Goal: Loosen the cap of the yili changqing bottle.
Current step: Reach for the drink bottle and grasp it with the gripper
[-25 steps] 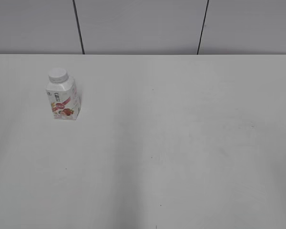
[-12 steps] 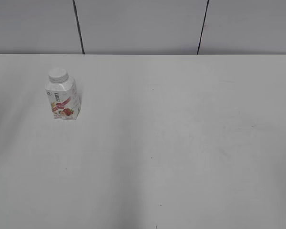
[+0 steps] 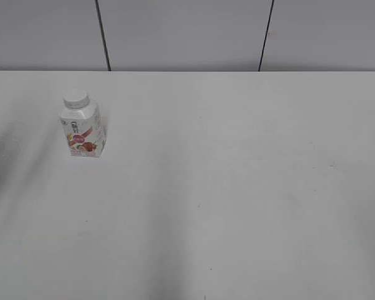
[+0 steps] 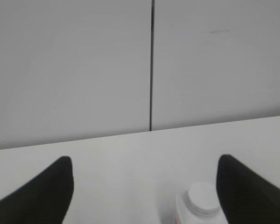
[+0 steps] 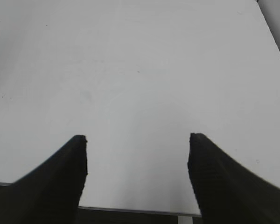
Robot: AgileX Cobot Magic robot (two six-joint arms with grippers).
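Showing only in wrist views, both tools spread apart; cap still beyond left fingers.

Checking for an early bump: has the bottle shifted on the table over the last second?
No. The yili changqing bottle stands at the same spot left of the dark wall seam as before.

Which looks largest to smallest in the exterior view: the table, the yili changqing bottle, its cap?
1. The table, which fills most of the exterior view.
2. The yili changqing bottle, standing upright at the left.
3. The cap, only about as wide as the bottle's neck.
Cap and bottle sit together, so nearness does not skew that pair.
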